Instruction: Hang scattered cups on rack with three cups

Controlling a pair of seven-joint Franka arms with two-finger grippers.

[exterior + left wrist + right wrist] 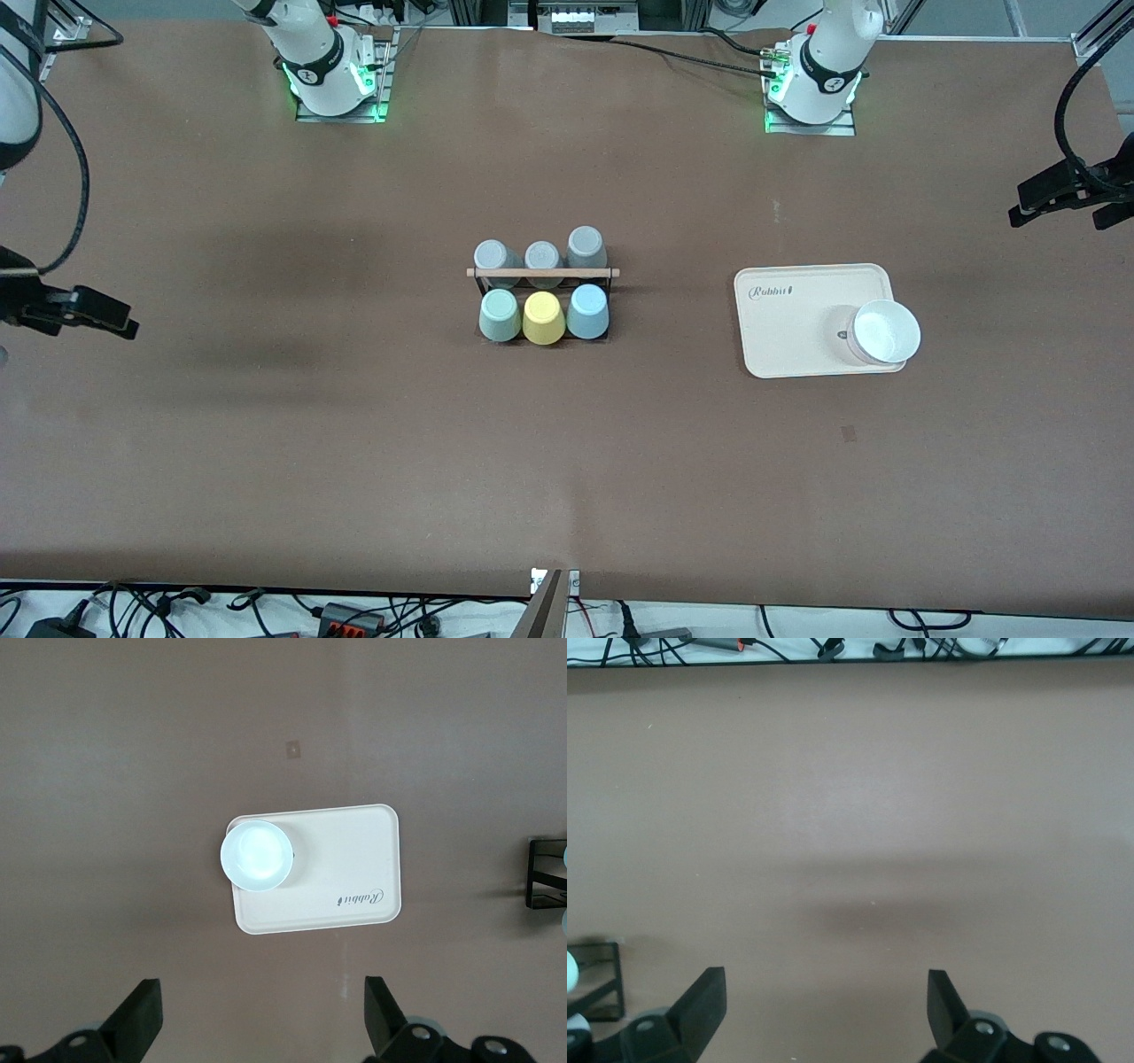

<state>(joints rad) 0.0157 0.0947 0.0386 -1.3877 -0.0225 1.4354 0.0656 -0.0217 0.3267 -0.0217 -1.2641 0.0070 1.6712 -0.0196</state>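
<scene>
The black wire rack with its light wooden bar (542,273) stands at the table's middle. The pale mint green cup (500,315) and the light blue cup (587,311) sit upside down in its row nearer the front camera, with a yellow tumbler (543,317) between them. Three grey tumblers (542,256) fill the row nearer the robots. My left gripper (263,1010) is open and empty, high above the table near the beige tray. My right gripper (826,992) is open and empty, high over bare table toward the right arm's end. A corner of the rack shows in both wrist views (545,873) (602,979).
A beige tray (797,310) lies toward the left arm's end of the table, and it also shows in the left wrist view (354,868). A white bowl-like cup (882,332) stands on its corner nearer the front camera. Cables run along the table edges.
</scene>
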